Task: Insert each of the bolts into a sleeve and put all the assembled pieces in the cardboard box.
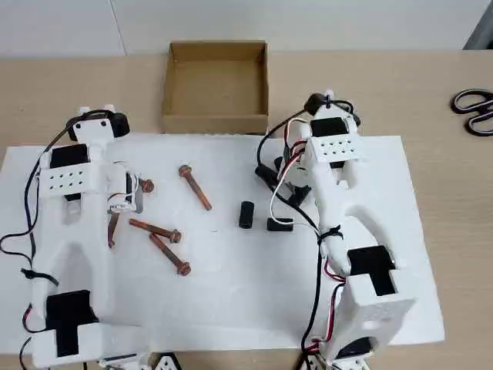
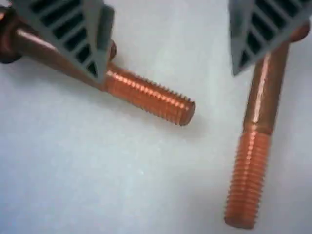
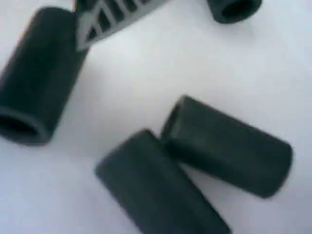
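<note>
Wooden counter (image 1: 69, 85) carries a white foam sheet (image 1: 231, 308), and both arms rest on the sheet. Box (image 1: 176, 81) stands at the sheet's far edge, between the arms, with no assembled piece in it. Scissors (image 1: 474, 112) lie well apart, at the counter's right edge.

Bolts (image 1: 195, 187) lie loose on the left half of the sheet, none yet in a sleeve. Sleeves (image 1: 246, 214) lie loose toward the right arm. Right wrist view shows two of them touching, one (image 3: 224, 146) against another (image 3: 156, 195).

Left gripper (image 2: 168, 73) hangs low over two bolts. Jaws are spread wide and grip nothing. One tip overlaps the shank of a bolt (image 2: 146, 95) lying aslant, and the other tip overlaps a second bolt (image 2: 253, 161). Neither bolt sits squarely in the gap.

Right gripper (image 1: 289, 181) sits low over the sleeve cluster, with a sleeve (image 3: 39, 78) close under it. Whether its jaws are open or closed cannot be told.

Judgement: the task is at its first step, picking up one bolt and one sleeve.

- **Left arm:** the next move likely calls for it to centre on a single shank, clear of the neighbouring bolt, then close and lift with the threaded end free.
- **Right arm:** it needs one sleeve separated from the touching pair and held with its bore open toward the bolt.
</note>
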### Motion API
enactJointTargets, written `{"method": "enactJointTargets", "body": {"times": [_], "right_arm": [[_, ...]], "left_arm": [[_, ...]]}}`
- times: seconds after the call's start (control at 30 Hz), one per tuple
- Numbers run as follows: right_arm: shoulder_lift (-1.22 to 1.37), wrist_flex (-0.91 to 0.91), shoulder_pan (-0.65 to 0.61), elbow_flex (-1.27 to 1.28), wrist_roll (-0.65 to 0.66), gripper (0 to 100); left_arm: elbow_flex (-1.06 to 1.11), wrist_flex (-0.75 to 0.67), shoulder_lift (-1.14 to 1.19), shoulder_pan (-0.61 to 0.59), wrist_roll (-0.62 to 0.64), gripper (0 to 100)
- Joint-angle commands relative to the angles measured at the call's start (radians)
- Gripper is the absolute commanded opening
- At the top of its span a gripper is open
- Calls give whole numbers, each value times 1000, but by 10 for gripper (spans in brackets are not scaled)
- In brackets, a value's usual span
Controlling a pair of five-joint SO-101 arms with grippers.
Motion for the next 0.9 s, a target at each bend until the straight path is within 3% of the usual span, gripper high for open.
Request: {"method": "enactJointTargets", "body": {"times": [0.0, 0.7, 0.77, 0.87], "right_arm": [[2, -42, -1, -44, 9, 177], [137, -47, -2, -44, 3, 174], [142, -42, -2, -44, 3, 141], [139, -42, -2, -44, 6, 12]], "left_arm": [[-5, -17, -5, 5, 0, 165], [-4, -29, -5, 5, 0, 164], [-2, -29, -5, 5, 0, 164], [25, -44, -5, 5, 0, 164]]}}
